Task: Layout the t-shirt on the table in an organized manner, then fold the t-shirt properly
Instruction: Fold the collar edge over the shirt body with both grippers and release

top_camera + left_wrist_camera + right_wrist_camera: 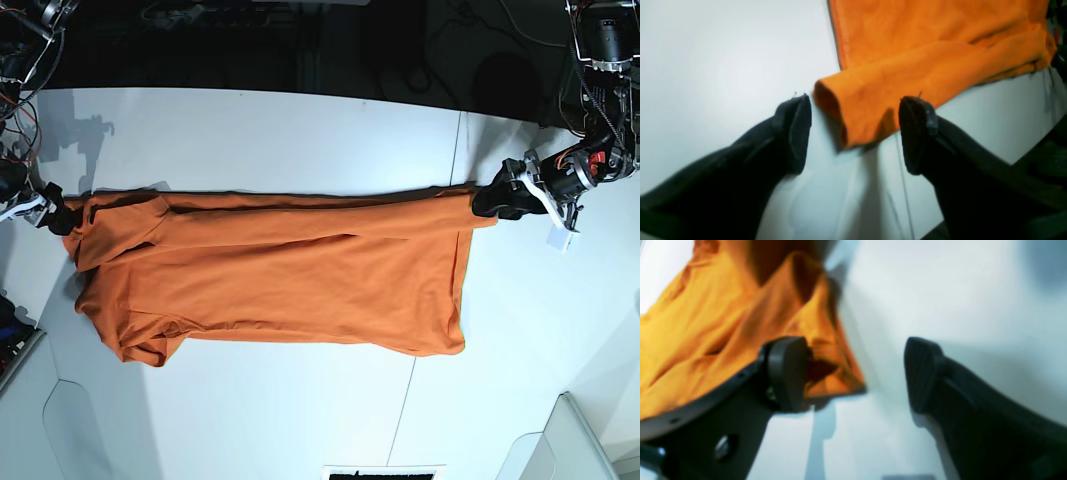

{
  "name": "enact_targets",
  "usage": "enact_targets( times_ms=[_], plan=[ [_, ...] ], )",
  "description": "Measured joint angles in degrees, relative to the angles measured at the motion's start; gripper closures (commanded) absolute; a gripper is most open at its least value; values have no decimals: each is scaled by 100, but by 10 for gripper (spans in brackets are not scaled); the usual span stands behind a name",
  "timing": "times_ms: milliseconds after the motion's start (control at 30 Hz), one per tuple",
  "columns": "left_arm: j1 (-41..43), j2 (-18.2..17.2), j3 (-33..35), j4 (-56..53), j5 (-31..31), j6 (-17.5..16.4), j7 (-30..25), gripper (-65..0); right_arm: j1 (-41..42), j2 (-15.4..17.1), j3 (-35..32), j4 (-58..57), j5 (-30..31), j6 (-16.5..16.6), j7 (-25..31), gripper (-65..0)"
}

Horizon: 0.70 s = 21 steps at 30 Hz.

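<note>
Left end effector (855, 133): nearest the lens in the left wrist view, two black fingers rising from the lower corners of the frame; jaws spread wide, nothing clamped between them. A folded orange corner lies in the gap, apart from the left finger; whether it touches the right finger cannot be told.
Right end effector (855, 373): fills the lower half of the right wrist view; jaws wide apart, nothing pinched. The left pad sits in front of rumpled orange cloth; contact cannot be told.
T-shirt (280, 275): plain orange, spread lengthwise across the middle of the base view, running from the left edge of the frame to right of centre. Its upper edge is folded over in a long narrow band. The end at frame left is bunched, with a sleeve tucked at lower left; the end at frame right is a straight edge.
T-shirt corner, right side of base view: reaches the left end effector at upper right of the garment.
T-shirt corner, left side of base view: reaches the right end effector at the frame's left edge.
Table (300, 420): matte white, carries the whole garment; bare surface above and below it. A thin dark seam runs from top to bottom right of centre, passing under the cloth.
Background: dark, with cables and arm hardware along the top corners of the base view.
</note>
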Motion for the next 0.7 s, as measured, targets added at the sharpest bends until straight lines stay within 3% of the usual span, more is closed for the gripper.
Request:
enact_targets(
  times_ms=[133, 300, 333, 367, 433, 467, 700],
  plan=[
    [-129, 138, 13, -96, 109, -4, -83, -432, 35, -109, -221, 7, 52, 0, 61, -446],
    [-481, 186, 389, -463, 393, -48, -450, -423, 55, -468, -232, 37, 136, 37, 129, -438],
    [-527, 184, 470, -518, 448, -66, -501, -373, 63, -527, -234, 37, 166, 66, 122, -401],
    [-560, 184, 546, -542, 555, -68, -516, -272, 63, -570, -240, 42, 166, 70, 94, -329],
    [-616, 184, 693, -555, 861, -48, -514, -29, 59, -645, -240, 39, 120, 83, 42, -113],
    [-634, 190, 737, -560, 940, -48, -518, 0, 44, -660, -243, 31, 90, 79, -2, 0],
    [-595, -74, 752, -420, 748, -39, -116, 0, -59, -599, -201, 352, 282, 87, -846, 0]
  ],
)
